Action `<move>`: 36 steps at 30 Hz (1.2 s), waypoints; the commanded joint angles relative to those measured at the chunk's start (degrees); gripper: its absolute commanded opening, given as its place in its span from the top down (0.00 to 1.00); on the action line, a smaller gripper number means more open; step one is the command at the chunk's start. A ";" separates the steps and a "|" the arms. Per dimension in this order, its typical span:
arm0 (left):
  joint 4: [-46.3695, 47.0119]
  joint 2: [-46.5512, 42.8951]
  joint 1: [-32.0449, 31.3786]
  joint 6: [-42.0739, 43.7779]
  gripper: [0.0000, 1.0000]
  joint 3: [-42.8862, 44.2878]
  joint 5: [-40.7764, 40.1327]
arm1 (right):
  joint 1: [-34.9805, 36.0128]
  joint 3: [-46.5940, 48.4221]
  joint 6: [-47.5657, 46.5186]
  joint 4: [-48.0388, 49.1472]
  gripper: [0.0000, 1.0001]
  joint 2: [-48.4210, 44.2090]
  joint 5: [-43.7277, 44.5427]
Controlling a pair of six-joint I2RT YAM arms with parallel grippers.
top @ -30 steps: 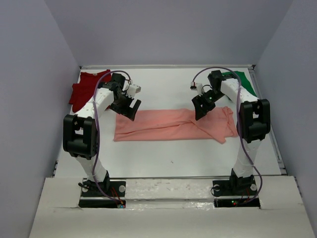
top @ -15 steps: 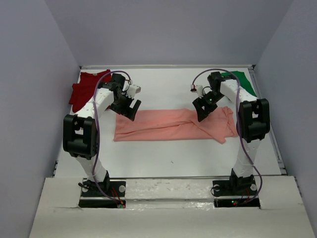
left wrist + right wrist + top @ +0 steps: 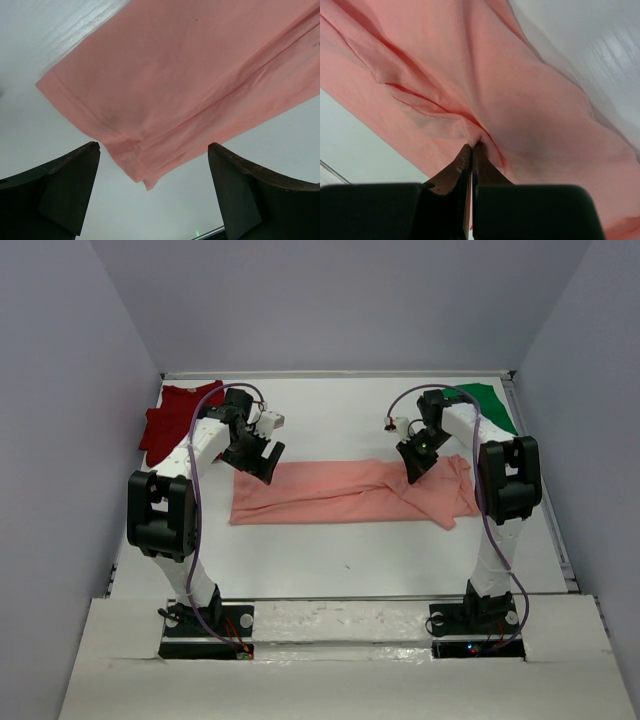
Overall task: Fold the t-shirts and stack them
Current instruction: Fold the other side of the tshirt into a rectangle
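Note:
A salmon-pink t-shirt (image 3: 340, 495) lies folded into a long strip across the middle of the white table. My left gripper (image 3: 264, 468) hangs open just above its far left corner, and in the left wrist view the near left corner (image 3: 135, 165) lies between my spread fingers (image 3: 65, 185) without touching them. My right gripper (image 3: 412, 475) is shut, its tips (image 3: 472, 146) pinching a raised fold of the pink cloth (image 3: 530, 90) near the shirt's right end. A dark red t-shirt (image 3: 170, 420) is bunched at the back left. A bright green t-shirt (image 3: 490, 405) lies at the back right, partly behind the right arm.
The table's raised rim (image 3: 340, 374) runs along the back, and grey walls close in on both sides. Bare white tabletop (image 3: 340, 560) stretches between the pink shirt and the arm bases.
My right gripper has closed onto a fold of the pink shirt and shifted slightly to the right. The left arm has not moved.

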 commanded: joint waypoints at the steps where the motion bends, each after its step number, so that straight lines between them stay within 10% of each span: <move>1: -0.64 -3.33 -0.32 0.47 0.01 -0.60 0.77 | -0.03 1.20 0.17 0.28 1.00 -0.42 1.01; 36: -1.34 -3.42 -0.32 0.21 0.01 1.33 1.03 | 0.50 -8.20 -0.62 -16.07 1.00 -12.99 -8.57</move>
